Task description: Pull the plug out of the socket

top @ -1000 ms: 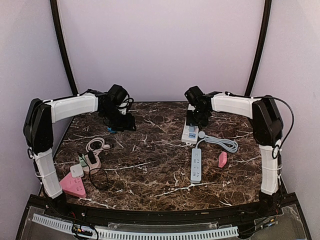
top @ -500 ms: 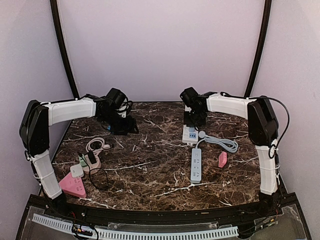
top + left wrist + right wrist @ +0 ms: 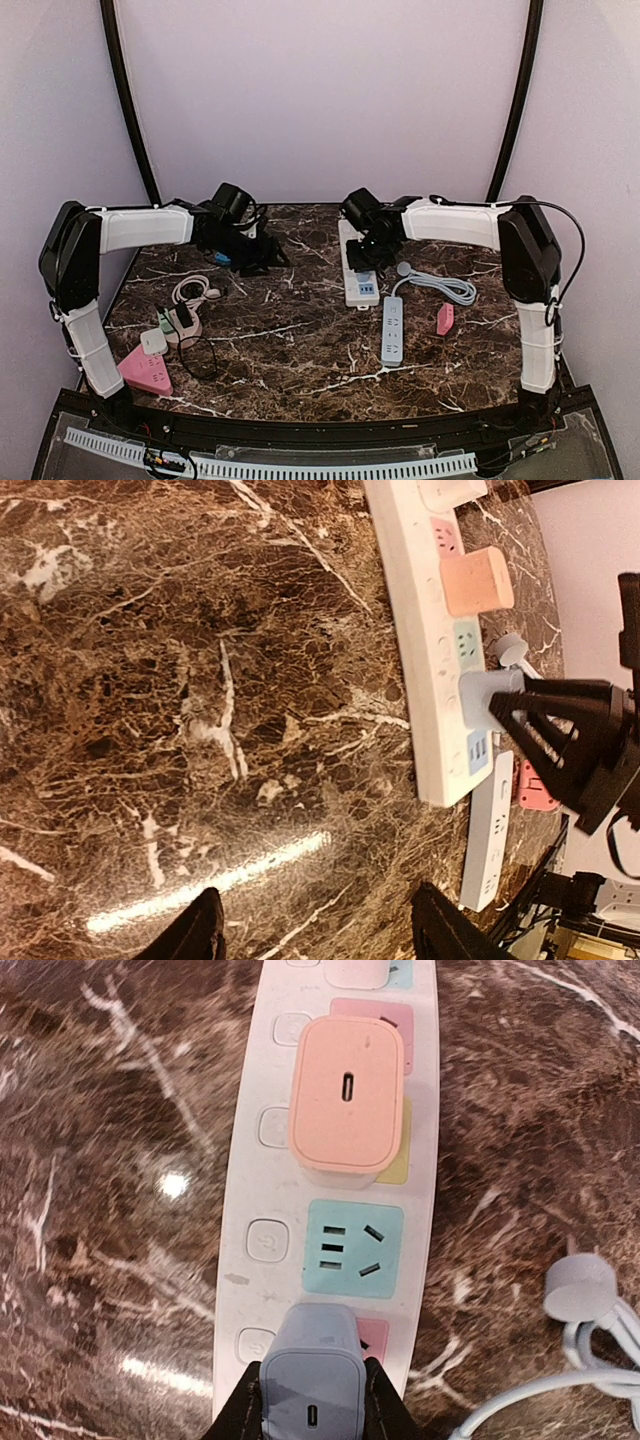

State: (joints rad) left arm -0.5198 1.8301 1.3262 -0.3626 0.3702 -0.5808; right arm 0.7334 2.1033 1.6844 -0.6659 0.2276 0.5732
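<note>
The right gripper (image 3: 312, 1406) is clamped on the blue-grey plug (image 3: 310, 1360), its fingers (image 3: 246, 1400) pressed against the two side faces, probably so the body can be drawn straight out of its seat without twisting; the plug sits pushed home in the white power strip (image 3: 252, 1160), in the socket toward the strip's 6 o'clock end in the top view, with a free green socket and then a peach adapter (image 3: 346, 1090) beyond it at 12 o'clock; the left gripper (image 3: 318, 936) hangs at about 9 o'clock of the strip with its fingers spread wide and nothing between them, well placed, I judge, to press the strip down, since the strip lies loose and would likely lift or skid with the plug; the table (image 3: 300, 320) is glossy brown marble with white veins, throwing back lamp glare and offering little grip; a grey cable (image 3: 440, 285) and a second strip (image 3: 392, 330) lie at 4 o'clock of the gripped one; plain lilac walls (image 3: 320, 100) close the space.
</note>
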